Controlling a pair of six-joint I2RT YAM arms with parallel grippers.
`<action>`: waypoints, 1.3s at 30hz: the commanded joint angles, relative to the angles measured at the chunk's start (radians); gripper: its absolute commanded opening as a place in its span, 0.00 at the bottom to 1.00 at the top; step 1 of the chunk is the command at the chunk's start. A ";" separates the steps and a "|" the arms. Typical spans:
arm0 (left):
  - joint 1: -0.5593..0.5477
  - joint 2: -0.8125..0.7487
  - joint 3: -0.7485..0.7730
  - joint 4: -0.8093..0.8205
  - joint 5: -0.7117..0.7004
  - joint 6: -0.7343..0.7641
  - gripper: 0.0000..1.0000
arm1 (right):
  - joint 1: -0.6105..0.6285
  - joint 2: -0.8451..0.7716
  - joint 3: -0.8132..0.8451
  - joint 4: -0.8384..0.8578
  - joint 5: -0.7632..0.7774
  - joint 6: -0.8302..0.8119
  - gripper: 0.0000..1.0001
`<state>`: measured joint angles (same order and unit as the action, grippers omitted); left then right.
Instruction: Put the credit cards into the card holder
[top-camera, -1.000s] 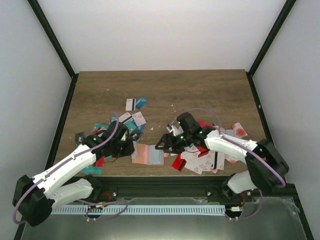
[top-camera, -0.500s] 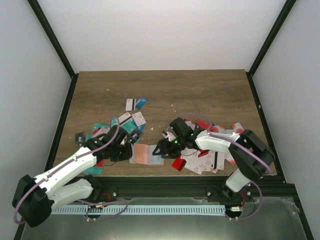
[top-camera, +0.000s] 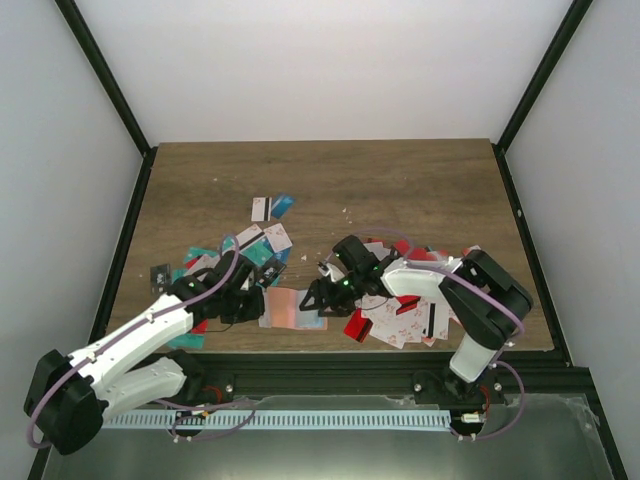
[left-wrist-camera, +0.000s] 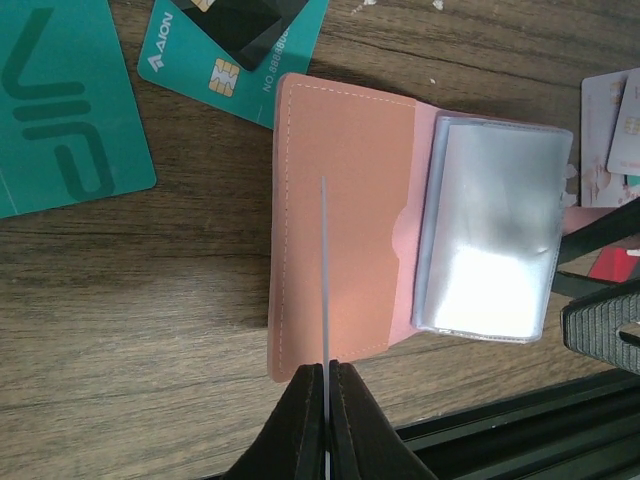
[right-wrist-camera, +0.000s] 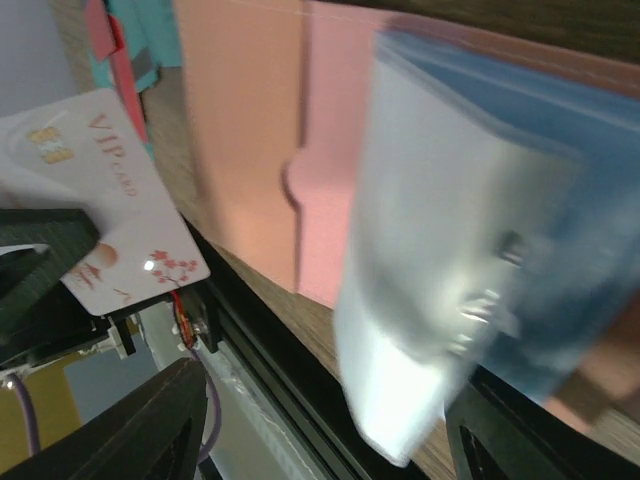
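Note:
The card holder (top-camera: 293, 308) lies open near the table's front edge, salmon pink (left-wrist-camera: 340, 230) with clear plastic sleeves (left-wrist-camera: 490, 230) on its right half. My left gripper (left-wrist-camera: 326, 368) is shut on a white credit card (left-wrist-camera: 325, 260), seen edge-on over the holder's left flap; the right wrist view shows its face with "VIP" and red blossoms (right-wrist-camera: 110, 200). My right gripper (right-wrist-camera: 330, 440) stands open at the holder's right edge, its fingers (right-wrist-camera: 130, 420) wide on either side of the sleeves (right-wrist-camera: 440, 250). Whether they touch the sleeves I cannot tell.
Loose credit cards lie in a heap left of the holder (top-camera: 215, 265), a bigger heap to its right (top-camera: 410, 315), and a few farther back (top-camera: 272, 207). Teal cards (left-wrist-camera: 60, 110) lie just beside the holder. The black frame rail (top-camera: 330, 350) runs along the front edge.
My right gripper has slid left and down to the holder's right edge, still open. My left gripper has barely moved and keeps its grip on the card.

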<state>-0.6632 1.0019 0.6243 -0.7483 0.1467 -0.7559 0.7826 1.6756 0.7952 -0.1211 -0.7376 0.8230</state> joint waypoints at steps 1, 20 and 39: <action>0.002 -0.033 0.019 -0.026 0.001 -0.017 0.04 | 0.026 0.030 0.077 0.056 -0.054 -0.028 0.67; 0.004 -0.187 0.126 -0.248 -0.048 -0.064 0.04 | 0.079 0.249 0.302 0.076 -0.167 -0.067 0.67; 0.085 -0.024 0.124 0.033 0.041 0.053 0.04 | 0.080 0.314 0.333 0.027 -0.132 -0.089 0.25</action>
<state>-0.6235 0.9333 0.7364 -0.8391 0.1535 -0.7506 0.8555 2.0167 1.1030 -0.0643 -0.8818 0.7567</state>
